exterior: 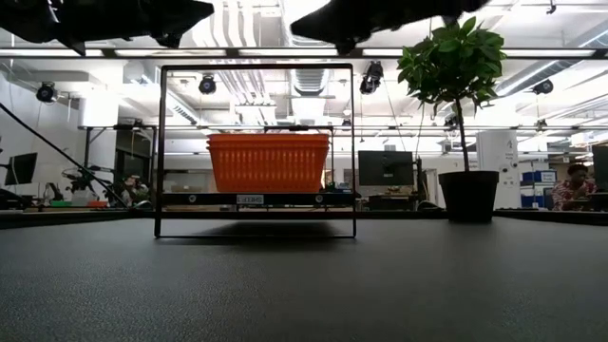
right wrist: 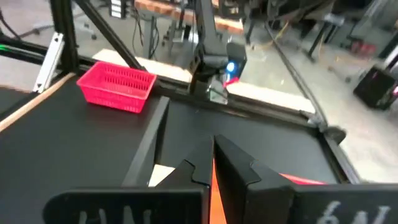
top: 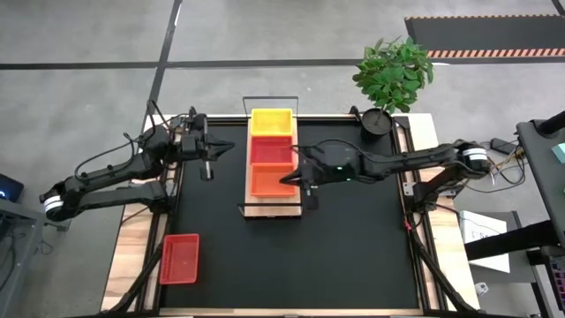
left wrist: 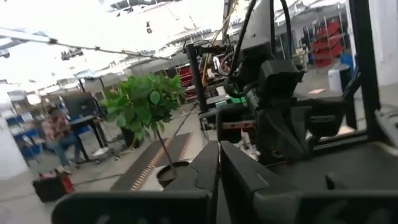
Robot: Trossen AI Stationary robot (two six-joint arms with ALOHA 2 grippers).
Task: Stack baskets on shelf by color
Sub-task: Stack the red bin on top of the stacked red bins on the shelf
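Red basket [top: 179, 259] sits far off on the surface; both closed, empty hands risk knocking the shelf [top: 270, 210] while reaching.

- Mat [top: 353, 247]: black, matt, with a fine grain in the low view.
- Table [top: 132, 247]: pale wood, bare along the mat's edges at 3 and 9 o'clock.
- Shelf [top: 270, 210]: light wood plank; thin dark metal wire rail [exterior: 255, 66] at each short end.
- Baskets: plastic mesh, slightly glossy — yellow basket [top: 271, 121] at the shelf's 12 o'clock end, red basket [top: 271, 150] in the middle, orange basket [top: 272, 180] at 6 o'clock; a loose pink basket [top: 179, 259] towards the mat's 8 o'clock corner.
- Pot [top: 377, 121]: black, smooth, dull sheen, at 1 o'clock.
- Left gripper [left wrist: 219, 163] and right gripper [right wrist: 211, 163]: dark, smooth, matt fingers, plastic-looking.
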